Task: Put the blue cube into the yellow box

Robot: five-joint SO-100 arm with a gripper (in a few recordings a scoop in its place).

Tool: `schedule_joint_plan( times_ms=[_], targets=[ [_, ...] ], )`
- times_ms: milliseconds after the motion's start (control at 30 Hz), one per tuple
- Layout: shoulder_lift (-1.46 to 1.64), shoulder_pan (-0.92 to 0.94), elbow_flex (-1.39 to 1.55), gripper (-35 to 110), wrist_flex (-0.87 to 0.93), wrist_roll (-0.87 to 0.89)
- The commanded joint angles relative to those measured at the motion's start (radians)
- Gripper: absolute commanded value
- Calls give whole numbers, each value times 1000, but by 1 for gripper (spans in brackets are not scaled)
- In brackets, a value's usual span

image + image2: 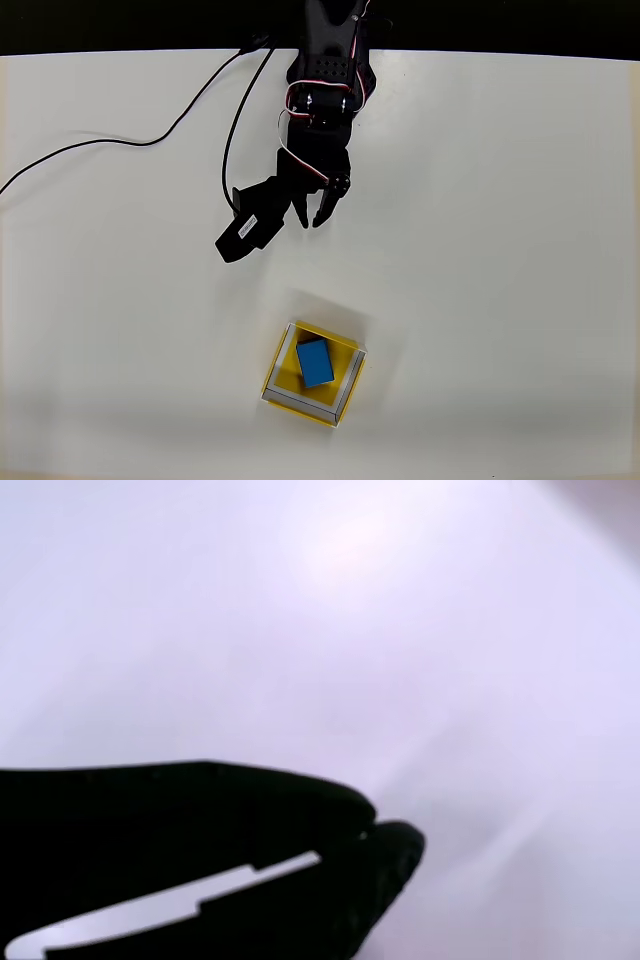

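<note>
Seen from overhead, my black arm (325, 90) reaches down from the top edge over a plain white worktop (500, 250), red and white wires looped along its body and a thin black cable (120, 142) trailing off to the left. My pincer (308, 222) hangs released, its two dark tips slightly apart and nothing between them, well apart from the task's things. A small white label (248, 225) sits on the black block beside it, its print too small to read. The blue cube (314, 362) lies inside the yellow box (277, 380), resting on the yellow floor within the thin whitish rim, low on the worktop and below my pincer. In the wrist view, my black pincer (375, 845) shows blurred against pale, featureless white.
</note>
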Motion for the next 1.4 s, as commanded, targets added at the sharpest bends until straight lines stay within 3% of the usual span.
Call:
schedule_joint_plan(
  times_ms=[0, 33, 100, 400, 1367],
  targets=[
    [29, 32, 28, 0, 209, -60],
    [29, 32, 28, 0, 268, -92],
    [31, 21, 28, 0, 302, 28],
    [31, 6, 28, 0, 310, 192],
    [28, 8, 28, 0, 308, 190]
  ],
)
